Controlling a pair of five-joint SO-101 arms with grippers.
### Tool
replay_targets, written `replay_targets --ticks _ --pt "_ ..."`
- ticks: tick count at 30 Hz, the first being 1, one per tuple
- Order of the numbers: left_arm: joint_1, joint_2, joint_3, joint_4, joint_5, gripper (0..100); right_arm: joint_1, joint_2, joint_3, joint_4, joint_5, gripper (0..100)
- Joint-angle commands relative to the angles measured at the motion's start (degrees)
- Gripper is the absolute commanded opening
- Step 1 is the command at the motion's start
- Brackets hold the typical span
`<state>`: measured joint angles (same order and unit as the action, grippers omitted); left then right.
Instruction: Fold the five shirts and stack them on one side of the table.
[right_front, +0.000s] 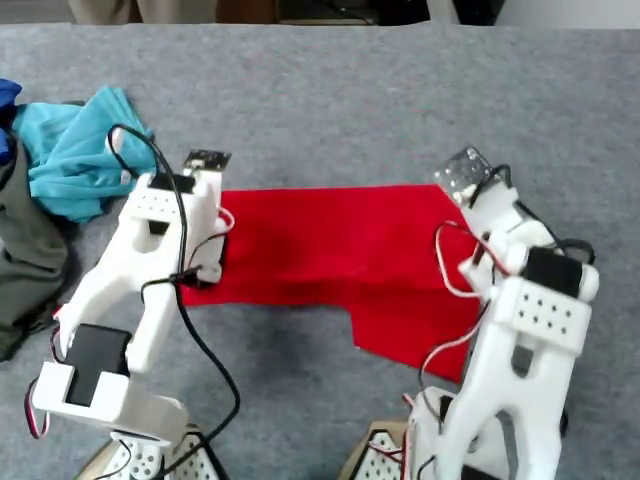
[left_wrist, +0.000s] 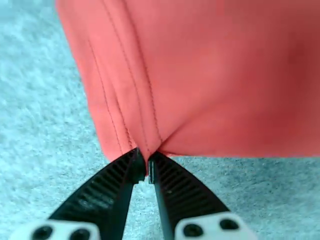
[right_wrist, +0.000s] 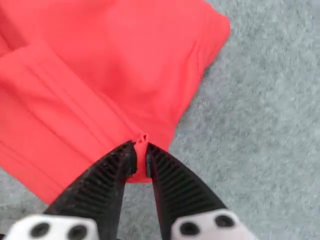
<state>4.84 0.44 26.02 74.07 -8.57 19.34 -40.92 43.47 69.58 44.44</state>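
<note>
Left gripper (left_wrist: 146, 162) and right gripper (right_wrist: 140, 150) pinch red shirt (right_front: 330, 250); high view adds teal shirt (right_front: 75, 150).

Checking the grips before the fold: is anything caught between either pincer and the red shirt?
Nothing visible does. The left pincer is shut directly on a hemmed edge of the red shirt, and the right pincer on another edge, with only grey table beside each.

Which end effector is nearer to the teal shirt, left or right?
Left. The left end effector pinches the end of the red shirt nearest the teal shirt; the right end effector pinches the red shirt's opposite end, farther away.
</note>
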Motion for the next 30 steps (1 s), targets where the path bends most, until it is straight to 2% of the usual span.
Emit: replay_targets --ticks 1,13,22,30 --pt "0.2 -2.7 1.1 -1.9 0.0 2 0.8 -6.4 3.5 -0.4 1.8 0.5" --pt "-0.3 -2.6 0.8 -3.2 0.1 2 0.7 -23.3 20.6 1.6 6.2 0.6" --pt "-6.3 -2.7 0.3 -4.3 0.0 2 0.8 -27.0 26.9 1.5 7.4 0.6" --pt "-1.8 -2.7 2.1 -3.0 0.1 2 1.2 -28.2 32.0 -0.9 7.4 0.6"
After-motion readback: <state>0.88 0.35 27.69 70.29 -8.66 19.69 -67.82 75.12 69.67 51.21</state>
